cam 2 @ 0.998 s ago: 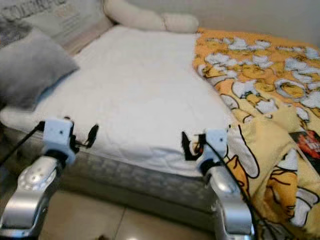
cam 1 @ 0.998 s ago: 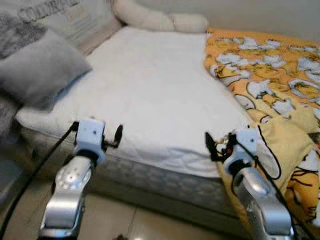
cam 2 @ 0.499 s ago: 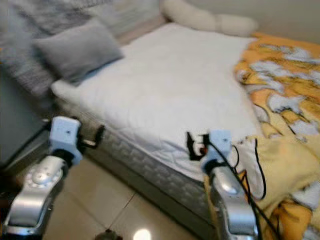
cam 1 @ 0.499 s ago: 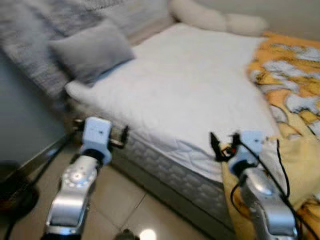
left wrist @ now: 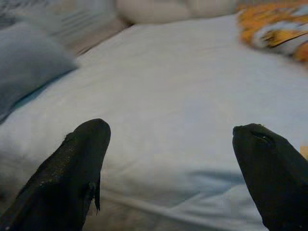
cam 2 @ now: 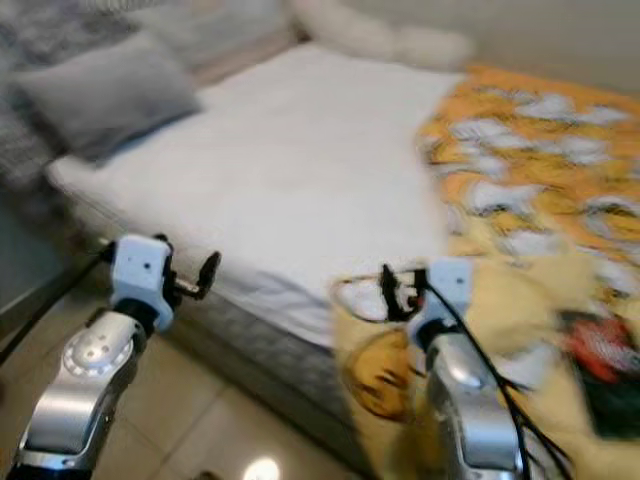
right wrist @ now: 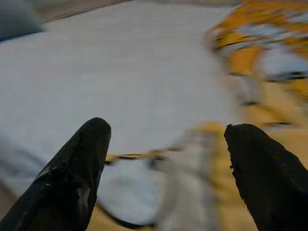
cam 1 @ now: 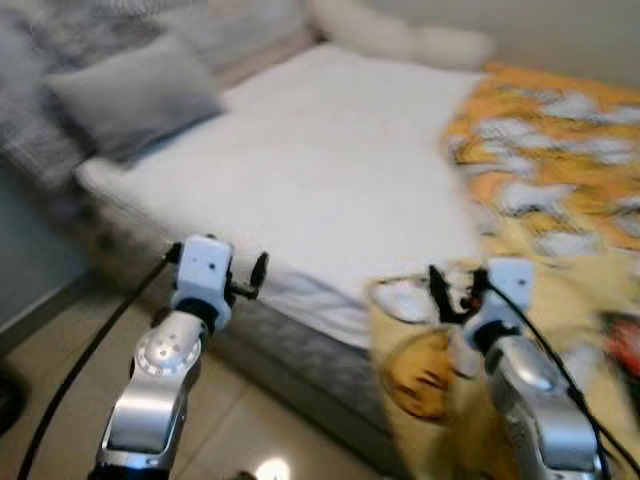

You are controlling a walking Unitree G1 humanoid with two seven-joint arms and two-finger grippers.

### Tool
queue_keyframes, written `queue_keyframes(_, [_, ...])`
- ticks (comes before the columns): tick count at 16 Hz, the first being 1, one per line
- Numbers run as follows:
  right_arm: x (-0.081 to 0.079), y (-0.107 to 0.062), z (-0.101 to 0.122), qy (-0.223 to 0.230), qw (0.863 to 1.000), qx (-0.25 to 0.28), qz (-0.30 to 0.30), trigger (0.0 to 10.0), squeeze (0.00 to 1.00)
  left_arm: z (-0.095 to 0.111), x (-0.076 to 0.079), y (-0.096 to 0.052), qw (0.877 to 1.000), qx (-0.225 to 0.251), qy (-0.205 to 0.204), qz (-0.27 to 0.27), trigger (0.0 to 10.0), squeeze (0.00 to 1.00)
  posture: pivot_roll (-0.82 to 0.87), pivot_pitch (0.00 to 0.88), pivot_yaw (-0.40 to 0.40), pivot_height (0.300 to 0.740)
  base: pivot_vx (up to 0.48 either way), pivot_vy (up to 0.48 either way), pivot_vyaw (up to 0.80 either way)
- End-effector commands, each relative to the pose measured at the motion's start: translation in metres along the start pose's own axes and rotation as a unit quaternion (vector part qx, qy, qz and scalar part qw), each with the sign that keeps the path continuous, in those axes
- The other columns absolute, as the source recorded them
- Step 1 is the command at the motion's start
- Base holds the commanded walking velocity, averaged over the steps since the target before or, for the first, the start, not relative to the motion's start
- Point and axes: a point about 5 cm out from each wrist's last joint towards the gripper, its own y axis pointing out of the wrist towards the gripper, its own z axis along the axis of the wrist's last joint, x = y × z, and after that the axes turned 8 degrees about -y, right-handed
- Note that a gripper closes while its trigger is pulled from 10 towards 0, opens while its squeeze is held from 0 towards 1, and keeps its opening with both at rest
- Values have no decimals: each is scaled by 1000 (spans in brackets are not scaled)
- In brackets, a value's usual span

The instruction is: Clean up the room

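Left gripper [left wrist: 168, 144] and right gripper [right wrist: 166, 144] jaws released (holding nothing), facing bed [cam 1: 330, 170].

One bed [cam 1: 330, 170] with a white mattress cover. One grey pillow [cam 1: 130, 90] lies at its head end. One long cream bolster [cam 1: 400, 40] lies along the far edge. One yellow-and-orange cartoon-print blanket [cam 1: 540, 170] covers the right side of the bed and hangs over its near edge. Two silver arms, each ending in one claw: the left claw [cam 1: 258, 272] and the right claw [cam 1: 438, 292], two black fingers [left wrist: 77, 163] apiece. One red-and-black item [cam 2: 600, 370] rests on the blanket, too blurred to identify.
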Motion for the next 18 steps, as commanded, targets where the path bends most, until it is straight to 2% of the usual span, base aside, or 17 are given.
queue_keyframes(1, [-6,-1,-1,9,1000,0,9,10000,0,0,-6,-1,1000,-2,7,8,10000,757,-41,0,3,740,0,-330,-800])
queue_keyframes(2, [-6,-2,-1,12,1000,-2,8,10000,0,-1,-7,-1,1000,-3,8,8,10000,765,-40,0,4,740,0,-330,-800])
queue_keyframes(16, [-3,-5,-7,5,1000,-14,11,10000,0,-5,-7,-5,1000,-11,12,12,10000,761,-35,0,0,740,0,-327,0])
queue_keyframes(18, [-7,-2,-6,-17,999,-19,27,10000,0,-5,-8,-6,1000,-12,12,14,10000,765,-34,0,-2,740,0,-328,0])
